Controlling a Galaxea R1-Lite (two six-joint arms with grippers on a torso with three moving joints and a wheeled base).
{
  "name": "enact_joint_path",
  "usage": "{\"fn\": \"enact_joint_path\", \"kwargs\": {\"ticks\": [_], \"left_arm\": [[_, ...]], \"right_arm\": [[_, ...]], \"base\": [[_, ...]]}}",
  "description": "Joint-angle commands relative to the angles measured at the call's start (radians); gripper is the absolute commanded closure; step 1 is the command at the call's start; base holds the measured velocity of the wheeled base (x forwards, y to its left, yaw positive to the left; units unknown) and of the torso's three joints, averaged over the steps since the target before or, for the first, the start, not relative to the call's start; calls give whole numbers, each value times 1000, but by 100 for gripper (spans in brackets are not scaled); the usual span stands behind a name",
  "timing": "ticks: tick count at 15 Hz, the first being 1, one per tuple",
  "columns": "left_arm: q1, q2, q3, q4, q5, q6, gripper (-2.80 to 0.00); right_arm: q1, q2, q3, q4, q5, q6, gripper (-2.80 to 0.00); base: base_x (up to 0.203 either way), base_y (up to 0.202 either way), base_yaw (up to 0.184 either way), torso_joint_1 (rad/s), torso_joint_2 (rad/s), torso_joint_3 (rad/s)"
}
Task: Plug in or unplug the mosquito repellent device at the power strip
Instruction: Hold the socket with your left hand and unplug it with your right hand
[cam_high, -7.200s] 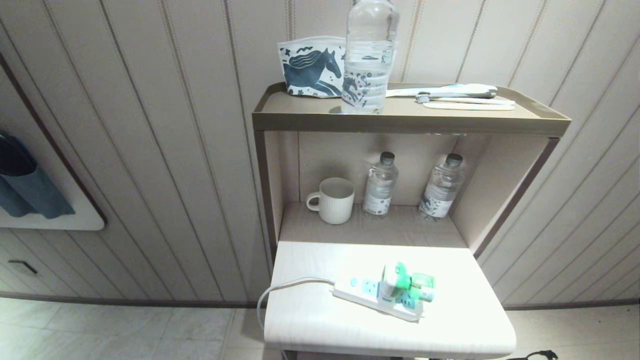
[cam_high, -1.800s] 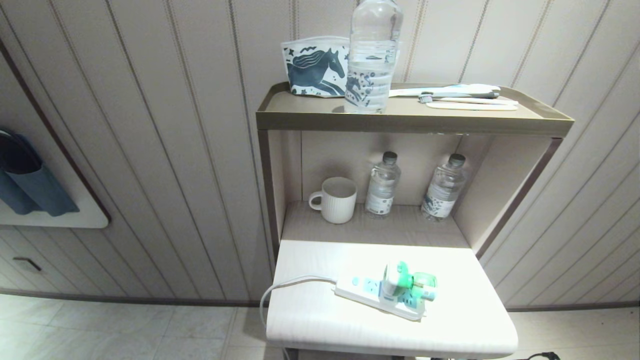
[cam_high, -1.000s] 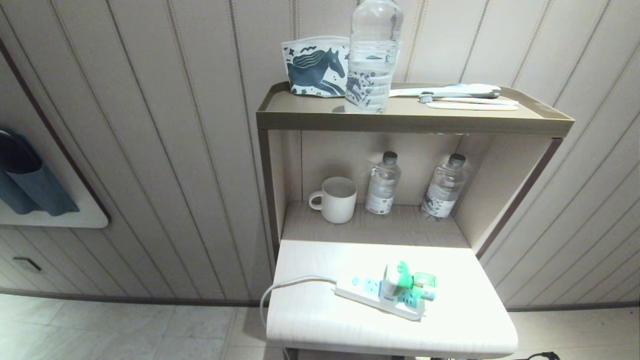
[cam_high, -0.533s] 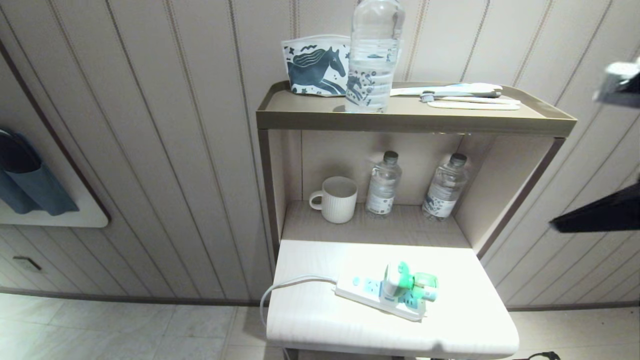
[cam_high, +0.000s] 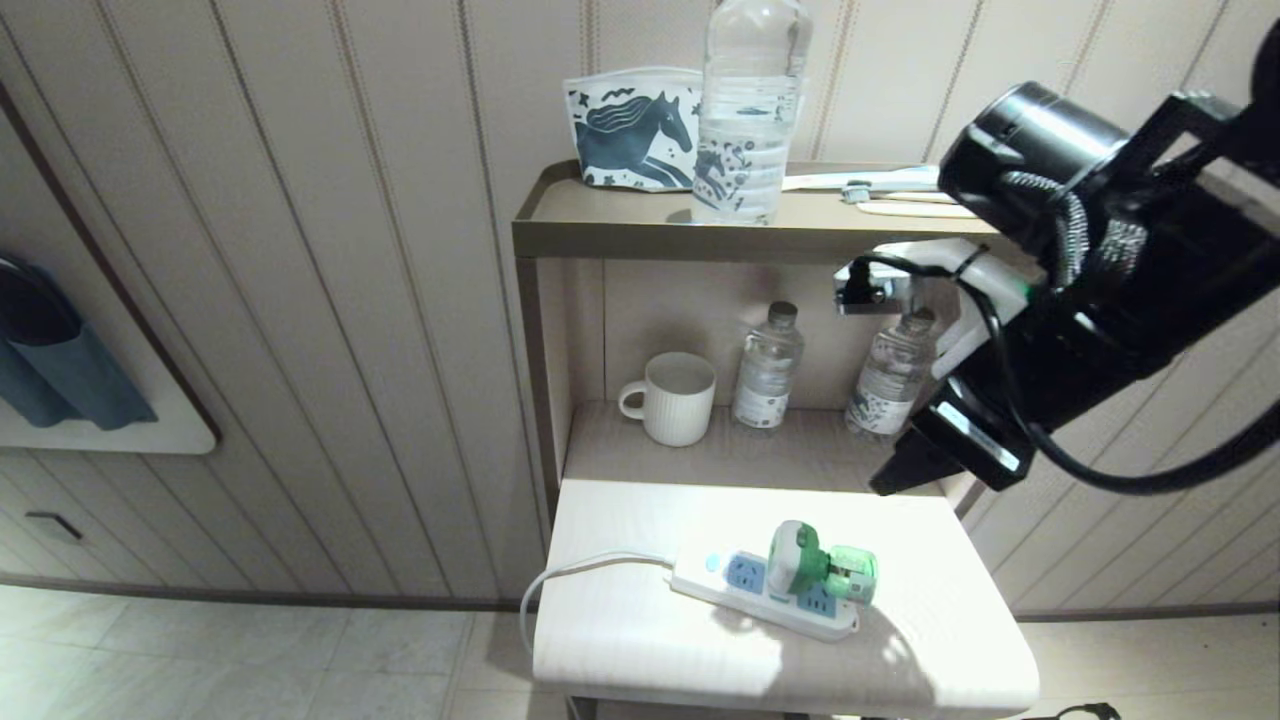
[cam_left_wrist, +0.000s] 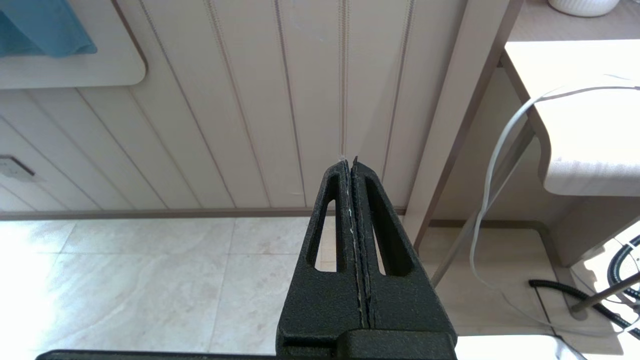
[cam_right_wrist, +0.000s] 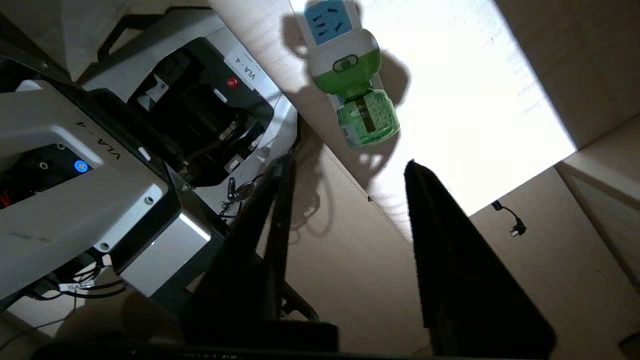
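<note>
Unplugging looked like the step in hand, judging by the device (cam_high: 818, 568) sitting plugged into the strip (cam_high: 762, 596) on the table (cam_high: 640, 640). In the head view, the device stood in a socket toward the strip's end away from the cord (cam_high: 570, 580), its green bottle lying over that end. The right arm hung above and beyond the strip, toward the shelf; the right hand (cam_high: 905, 470) showed only as a dark tip, clear of everything. To do this well, I judge the hand should come down over the white head, not the bottle, close across its sides, and pull straight away from the socket face so the strip does not lift or slide.

In the left wrist view, the left hand (cam_left_wrist: 352, 167) was closed, fingers pressed together with nothing between them, low beside the table, far from the strip.

In the right wrist view, the right hand (cam_right_wrist: 347, 170) stood partly spread, its two fingers (cam_right_wrist: 280, 190) apart and empty. The device lay beyond the fingertips, roughly in line with the gap, still seated against the strip's blue socket face (cam_right_wrist: 327, 20). The hand touched nothing.
</note>
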Motion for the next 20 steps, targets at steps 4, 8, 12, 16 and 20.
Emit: {"fn": "enact_joint_path", "kwargs": {"ticks": [4,8,12,16,20], "left_arm": [[0,1,0,1,-1,0,0],[0,2,0,1,-1,0,0],[0,1,0,1,-1,0,0],[0,0,0,1,-1,0,0],[0,1,0,1,-1,0,0]], "right_arm": [[53,114,16,17,-34,-22,-280],[60,206,21,18,-42,-35,-280],[63,285,32,6,-60,-46,-280],[53,306,17,-1,-125,-112,-280],[39,314,26,-3,-143,-213,-280]], "base": [[0,0,0,0,0,0],[0,0,0,0,0,0],[0,0,0,0,0,0],[0,0,0,0,0,0],[0,0,0,0,0,0]]}}
